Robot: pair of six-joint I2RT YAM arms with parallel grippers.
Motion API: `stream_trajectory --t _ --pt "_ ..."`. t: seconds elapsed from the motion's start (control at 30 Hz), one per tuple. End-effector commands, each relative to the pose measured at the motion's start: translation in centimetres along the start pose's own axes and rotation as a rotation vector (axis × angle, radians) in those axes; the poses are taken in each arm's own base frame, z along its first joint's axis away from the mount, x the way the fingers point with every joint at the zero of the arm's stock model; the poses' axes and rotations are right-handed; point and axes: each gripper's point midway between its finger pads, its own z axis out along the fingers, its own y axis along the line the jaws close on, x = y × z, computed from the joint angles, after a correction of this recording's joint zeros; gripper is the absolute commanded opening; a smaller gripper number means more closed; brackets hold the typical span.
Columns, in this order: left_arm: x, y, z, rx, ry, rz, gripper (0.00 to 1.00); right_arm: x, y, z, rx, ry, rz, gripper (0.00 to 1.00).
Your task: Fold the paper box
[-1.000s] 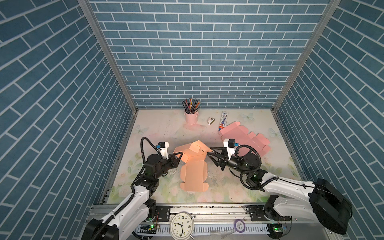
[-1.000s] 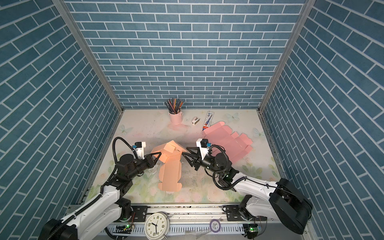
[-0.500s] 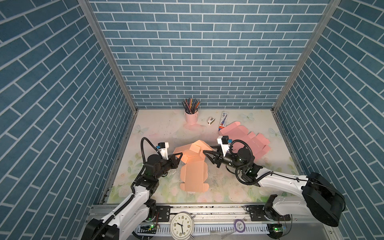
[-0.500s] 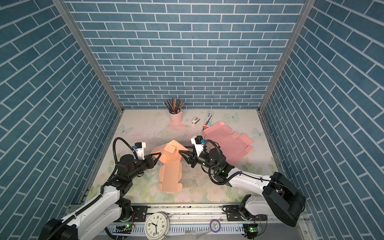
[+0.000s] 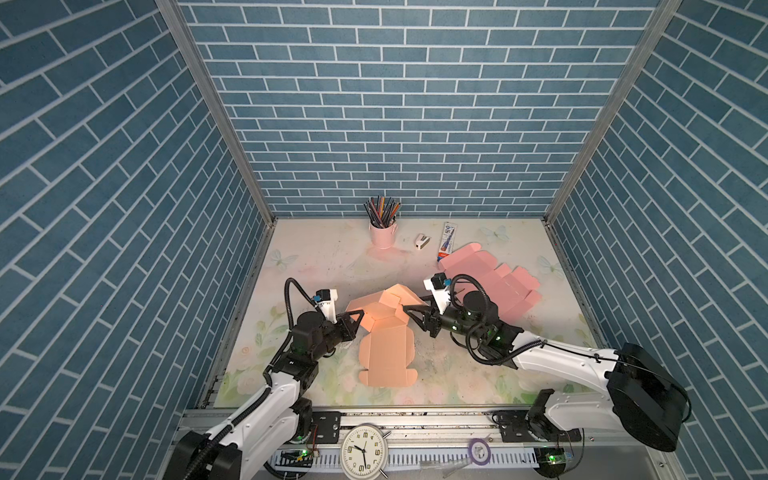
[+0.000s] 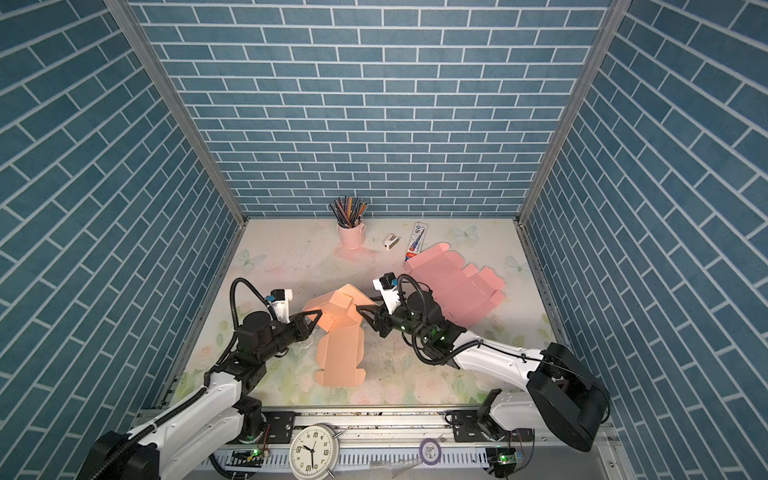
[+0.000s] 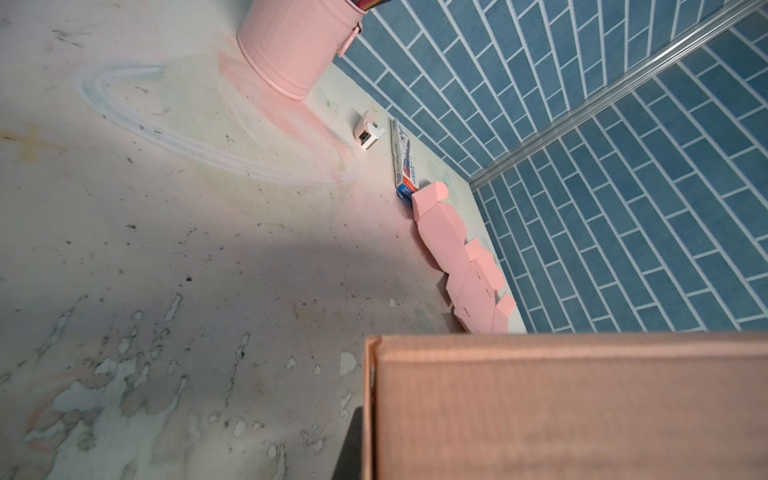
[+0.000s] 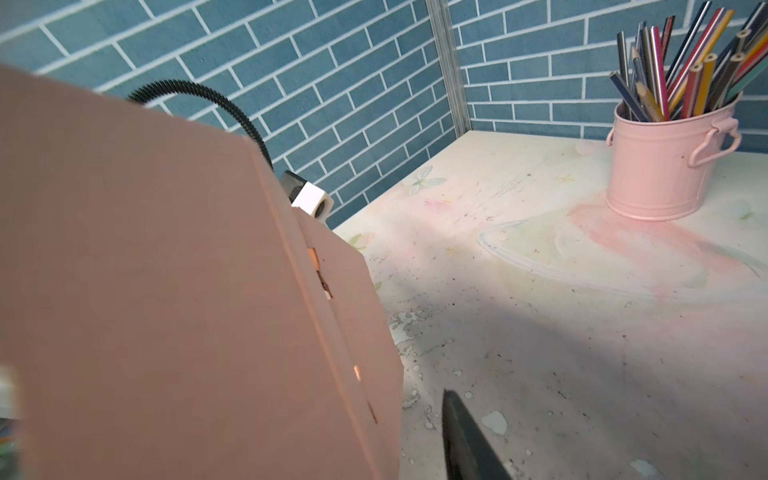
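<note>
The orange paper box [image 5: 386,349] lies mid-table in both top views, its near panel flat and its far part [image 6: 338,305] folded up into walls. My left gripper [image 5: 360,321] is shut on the box's left wall. In the left wrist view that wall [image 7: 561,407] fills the lower corner and hides the jaws. My right gripper [image 5: 417,321] stands open at the box's right side, its upper fingertip against the raised flap. The right wrist view has the box panel [image 8: 145,291] close in front, with one dark finger [image 8: 465,440] apart from it and the other finger hidden.
A flat pink cardboard sheet [image 5: 490,286] lies behind my right arm. At the back stand a pink bucket of pencils [image 5: 383,235], a small white sharpener [image 5: 422,241] and a printed tube [image 5: 447,243]. A clock [image 5: 364,453] and a purple tape ring [image 5: 479,449] sit on the front rail.
My right gripper has moved left, up against the box's right flap, and its wrist has swung round. The left gripper and the box have moved slightly, the gripper sinking a little.
</note>
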Motion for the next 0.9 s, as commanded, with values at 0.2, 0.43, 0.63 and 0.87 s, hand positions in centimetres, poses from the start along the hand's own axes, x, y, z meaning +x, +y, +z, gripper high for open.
stream_trajectory --t 0.2,0.43,0.63,0.87 --pt "-0.5 0.4 0.6 -0.014 0.011 0.023 0.0 -1.3 0.6 -3.8 0.043 0.044 -0.114 0.51" --pt "-0.6 0.5 0.6 -0.001 0.045 0.053 0.0 -3.2 1.0 -6.9 0.004 -0.015 -0.086 0.51" --pt "-0.2 0.6 0.8 0.003 0.089 0.089 0.0 -3.9 -1.9 -8.2 0.031 -0.073 0.004 0.48" --pt "-0.3 0.7 1.0 -0.003 0.095 0.094 0.0 -2.4 -1.2 -5.5 -0.076 0.013 0.005 0.45"
